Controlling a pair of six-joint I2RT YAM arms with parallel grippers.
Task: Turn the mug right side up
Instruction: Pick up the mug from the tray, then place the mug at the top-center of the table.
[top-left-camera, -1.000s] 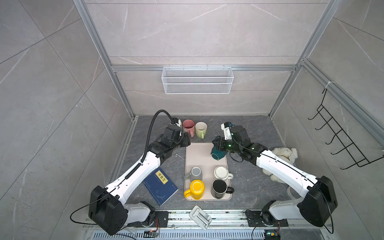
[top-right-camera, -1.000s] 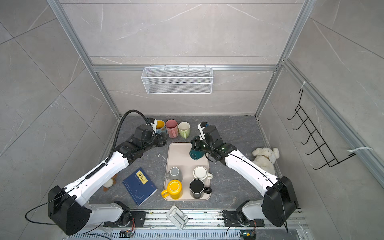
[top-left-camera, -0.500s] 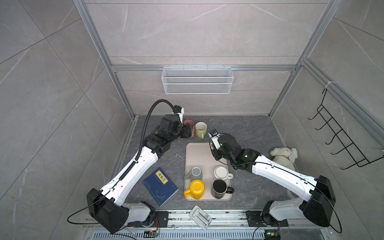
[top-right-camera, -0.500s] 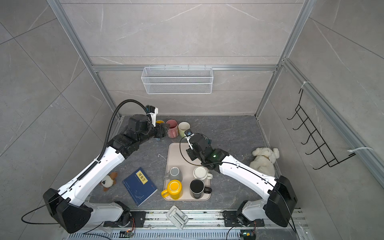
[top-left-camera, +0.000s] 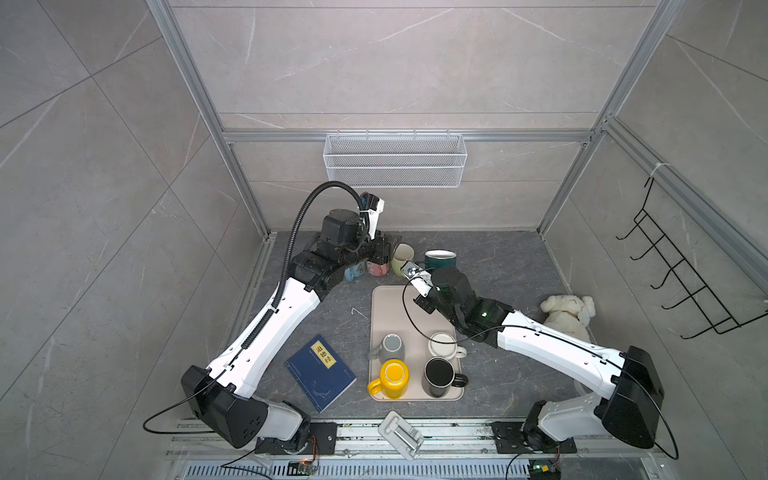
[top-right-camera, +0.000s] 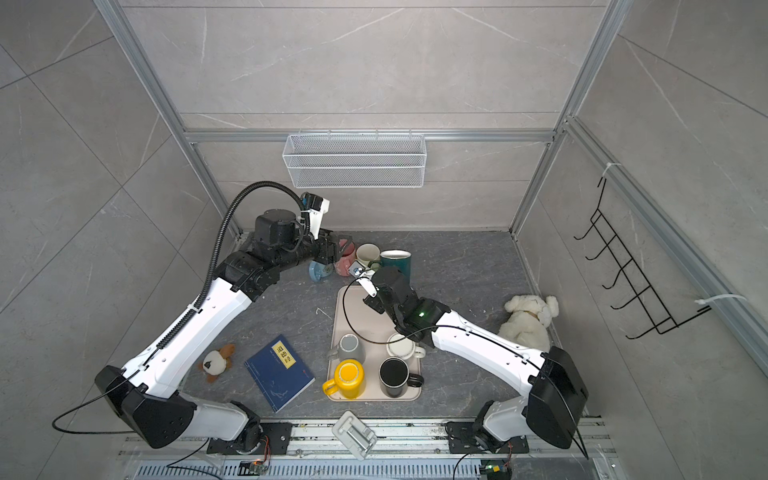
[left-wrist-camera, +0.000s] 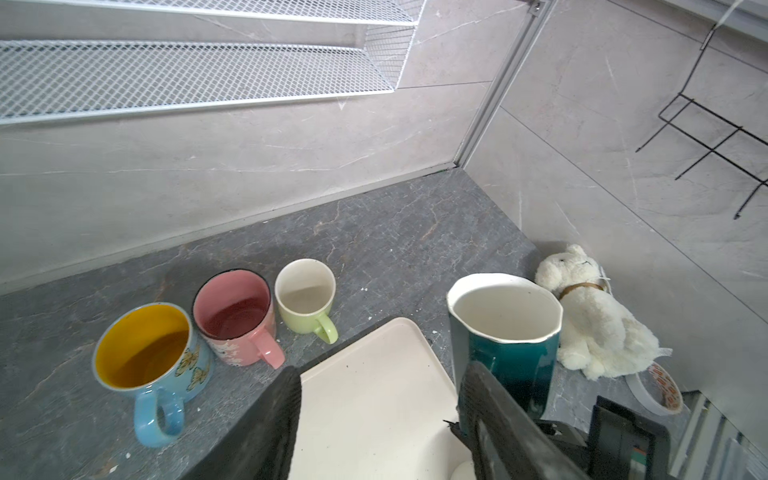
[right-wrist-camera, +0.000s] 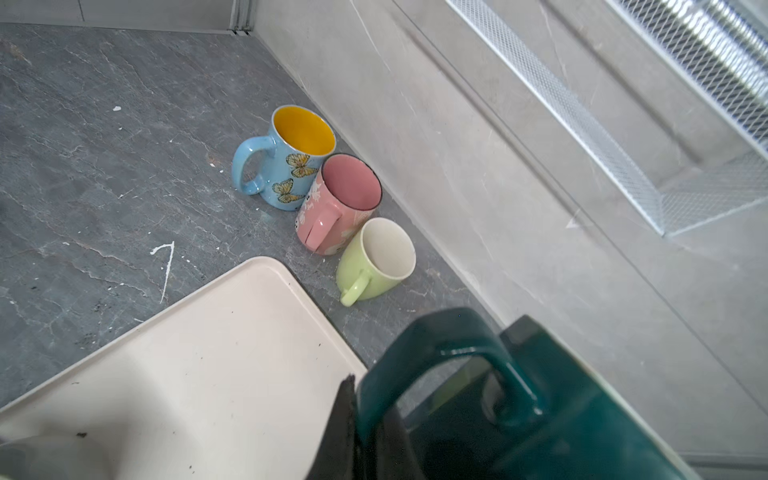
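The dark teal mug (top-left-camera: 440, 258) (top-right-camera: 395, 261) is held mouth up just past the far end of the beige tray (top-left-camera: 388, 311), white inside showing (left-wrist-camera: 503, 311). My right gripper (right-wrist-camera: 359, 401) is shut on its handle (right-wrist-camera: 436, 353). In the top views that gripper is hidden under its own wrist. The mug's base is clear of the table. My left gripper (left-wrist-camera: 378, 390) (top-left-camera: 384, 249) hangs open and empty over the tray's far left corner, its right finger (left-wrist-camera: 486, 407) in front of the teal mug.
A blue butterfly mug (left-wrist-camera: 149, 353), a pink mug (left-wrist-camera: 237, 316) and a light green mug (left-wrist-camera: 305, 299) stand upright in a row by the back wall. Several mugs fill the tray's near end (top-left-camera: 415, 361). Blue book (top-left-camera: 320, 372), white plush dog (top-left-camera: 567, 311), tape roll (left-wrist-camera: 656, 390), wall basket (top-left-camera: 395, 160).
My right arm has swung round over the tray, and the teal mug, tilted a second ago, is now held mouth up behind the tray. My left arm has risen and drawn back.
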